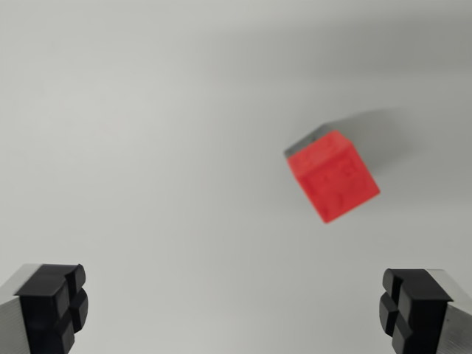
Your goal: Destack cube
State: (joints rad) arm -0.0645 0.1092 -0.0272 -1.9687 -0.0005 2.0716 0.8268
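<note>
While the fingers (236,310) were spread wide and empty at the bottom corners of the wrist view, the red cube (333,175) was seen well apart from them, up toward the wrist view's right on the pale bench (147,133), with a grey edge of something showing behind it. A good grasp would be judged to need centring over the cube and matching its skewed faces before descent.

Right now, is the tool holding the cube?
No, the tool is open and empty; the red cube lies apart, ahead of it.
</note>
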